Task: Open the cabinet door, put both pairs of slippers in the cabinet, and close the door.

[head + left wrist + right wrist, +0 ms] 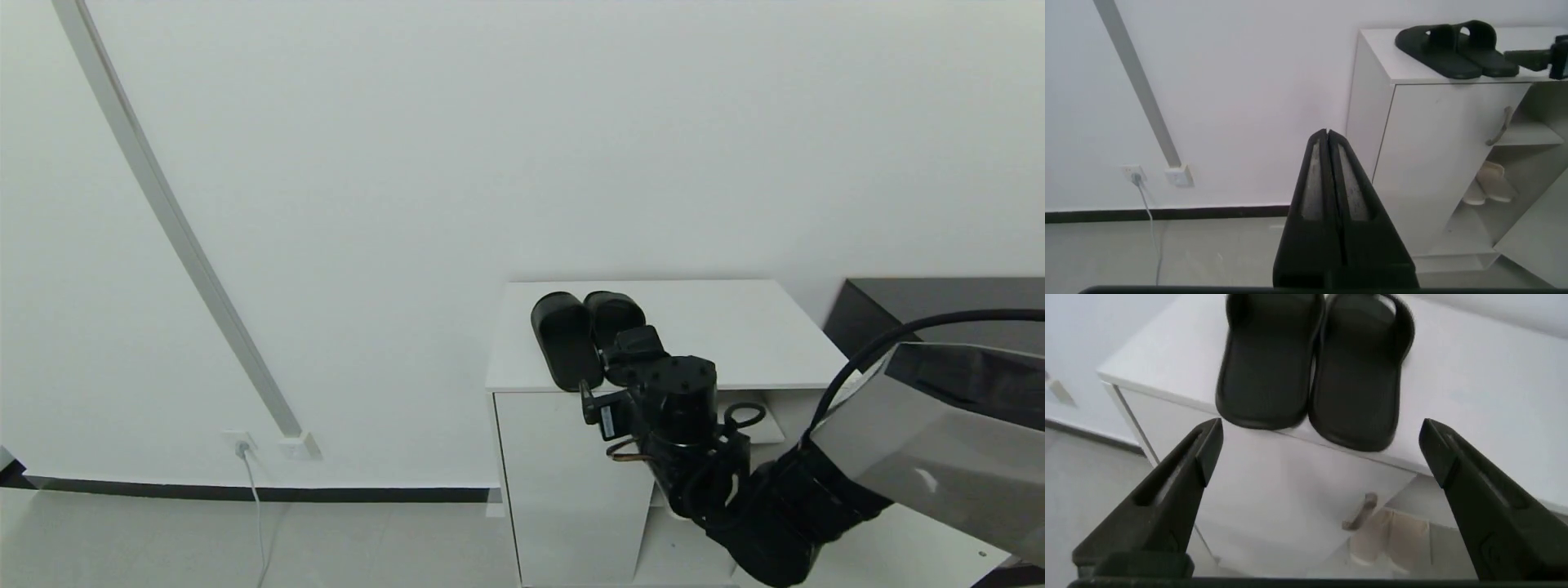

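Observation:
A pair of black slippers lies on the white cabinet's top, toes toward the wall, heels at the front edge. My right gripper hovers just in front of the heels, open; in the right wrist view its fingers spread wider than both black slippers. The cabinet's right half stands open, and a beige pair of slippers rests on an inner shelf, also seen as beige slippers. My left gripper is shut and empty, held off to the cabinet's left.
The closed left door carries a handle. A wall socket with a hanging cable and a slanted grey conduit are on the wall to the left. Dark furniture stands right of the cabinet. Floor lies open at left.

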